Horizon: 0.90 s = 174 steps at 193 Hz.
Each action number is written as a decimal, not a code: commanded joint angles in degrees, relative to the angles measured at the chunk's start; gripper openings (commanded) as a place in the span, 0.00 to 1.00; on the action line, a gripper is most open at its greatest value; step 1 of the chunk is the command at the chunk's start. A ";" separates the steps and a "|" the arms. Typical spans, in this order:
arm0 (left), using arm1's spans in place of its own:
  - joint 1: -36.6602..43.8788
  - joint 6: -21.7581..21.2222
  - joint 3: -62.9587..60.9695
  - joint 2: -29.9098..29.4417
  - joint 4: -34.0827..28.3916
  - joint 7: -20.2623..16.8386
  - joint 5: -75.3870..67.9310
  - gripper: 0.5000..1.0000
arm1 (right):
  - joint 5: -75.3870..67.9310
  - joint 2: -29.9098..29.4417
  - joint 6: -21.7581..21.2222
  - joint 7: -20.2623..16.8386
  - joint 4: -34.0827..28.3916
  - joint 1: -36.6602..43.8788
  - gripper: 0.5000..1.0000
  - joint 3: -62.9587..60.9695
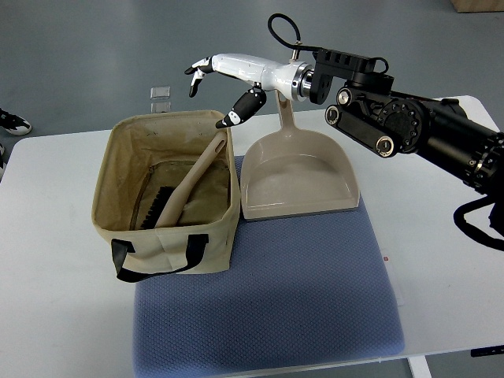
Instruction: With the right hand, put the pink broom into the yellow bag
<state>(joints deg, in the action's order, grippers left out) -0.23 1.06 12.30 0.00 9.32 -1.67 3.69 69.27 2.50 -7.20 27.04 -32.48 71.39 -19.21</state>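
Cloth bag (169, 236) matt; dustpan (299, 177) smooth plastic; mat (276, 307) textured fabric

Broom (189, 185) slanting inside open bag (169, 252)

**No readable text in view**

Nothing in the top view can be read; no lettering, label, brand, number or sign shows on any surface, at least at this sharpness.
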 commanded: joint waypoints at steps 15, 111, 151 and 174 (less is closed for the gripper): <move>0.05 0.00 0.00 0.00 0.00 0.00 0.00 1.00 | -13.90 1.37 -0.01 -0.23 0.13 -5.73 0.79 -6.72; 0.05 0.00 0.00 0.00 0.00 0.00 0.00 1.00 | -42.11 1.46 2.89 -0.23 0.83 -22.26 0.85 -23.94; 0.05 0.00 0.00 0.00 0.00 0.00 0.00 1.00 | -49.67 1.46 2.98 -0.23 0.92 -23.22 0.86 -28.60; 0.05 0.00 0.00 0.00 0.00 0.00 0.00 1.00 | -49.84 1.37 3.77 -0.23 1.01 -23.14 0.86 -29.13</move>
<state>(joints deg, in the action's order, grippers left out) -0.19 1.05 12.30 0.00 9.32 -1.67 3.69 19.89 3.94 -4.15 26.79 -31.49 48.20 -47.80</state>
